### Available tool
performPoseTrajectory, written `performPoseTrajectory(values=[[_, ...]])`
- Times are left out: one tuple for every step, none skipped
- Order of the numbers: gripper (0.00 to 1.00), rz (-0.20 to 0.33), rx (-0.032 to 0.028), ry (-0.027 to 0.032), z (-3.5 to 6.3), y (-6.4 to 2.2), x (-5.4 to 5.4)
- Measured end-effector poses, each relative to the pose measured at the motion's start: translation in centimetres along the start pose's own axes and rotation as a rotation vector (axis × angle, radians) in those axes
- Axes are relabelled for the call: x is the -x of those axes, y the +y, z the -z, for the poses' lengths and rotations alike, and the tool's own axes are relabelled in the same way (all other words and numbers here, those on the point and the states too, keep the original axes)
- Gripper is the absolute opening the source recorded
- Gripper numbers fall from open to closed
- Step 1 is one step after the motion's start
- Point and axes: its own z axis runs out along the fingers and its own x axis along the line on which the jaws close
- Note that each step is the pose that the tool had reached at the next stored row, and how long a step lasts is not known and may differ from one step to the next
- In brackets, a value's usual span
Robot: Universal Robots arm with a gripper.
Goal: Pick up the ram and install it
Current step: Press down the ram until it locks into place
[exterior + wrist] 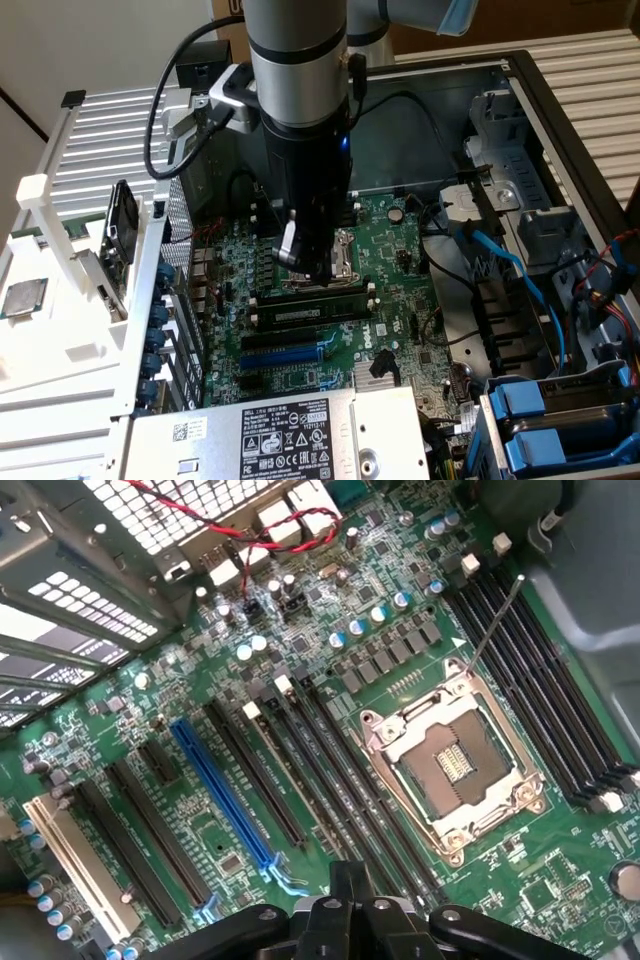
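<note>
Inside the open computer case: a green motherboard lies flat, with a power supply bearing a white label at the near edge.
Arm: the grey robot arm comes down from above over the middle of the board.
Tool: the gripper has its black fingers drawn together, hovering just above the memory slots beside the open processor socket.
Ram: the ram sits lengthwise in one of the black memory slots, just nearer than the gripper; the fingers do not clamp it.
Left of the case: a white rack stands on the exterior view's left, with a square silver processor chip lying on it.
Right of the case: blue drive-bay clips at the near right.
</note>
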Motion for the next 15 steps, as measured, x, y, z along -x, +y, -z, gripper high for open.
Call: performPoseTrajectory(values=[[0.11, -0.015, -0.0006, 0.0002, 0.00, 0.00, 0.00], [0.11, -0.030, -0.0013, 0.0003, 0.00, 0.00, 0.00], [0.11, -0.046, -0.0020, 0.0004, 0.00, 0.00, 0.00], [0.11, -0.060, -0.0026, 0.0006, 0.00, 0.00, 0.00], [0.11, -0.076, -0.0033, 0.0008, 0.00, 0.00, 0.00], [0.11, -0.090, -0.0039, 0.0009, 0.00, 0.00, 0.00], [0.11, -0.106, -0.0046, 0.0011, 0.00, 0.00, 0.00], [0.11, -0.122, -0.0052, 0.0012, 0.00, 0.00, 0.00], [0.11, -0.136, -0.0059, 0.0014, 0.00, 0.00, 0.00], [0.11, -0.150, -0.0065, 0.0016, 0.00, 0.00, 0.00], [0.11, -0.164, -0.0071, 0.0017, 0.00, 0.00, 0.00], [0.11, -0.178, -0.0077, 0.0018, 0.00, 0.00, 0.00], [0.11, -0.193, -0.0083, 0.0020, 0.00, 0.00, 0.00], [0.11, -0.206, -0.0089, 0.0022, 0.00, 0.00, 0.00], [0.11, -0.220, -0.0095, 0.0023, 0.00, 0.00, 0.00]])
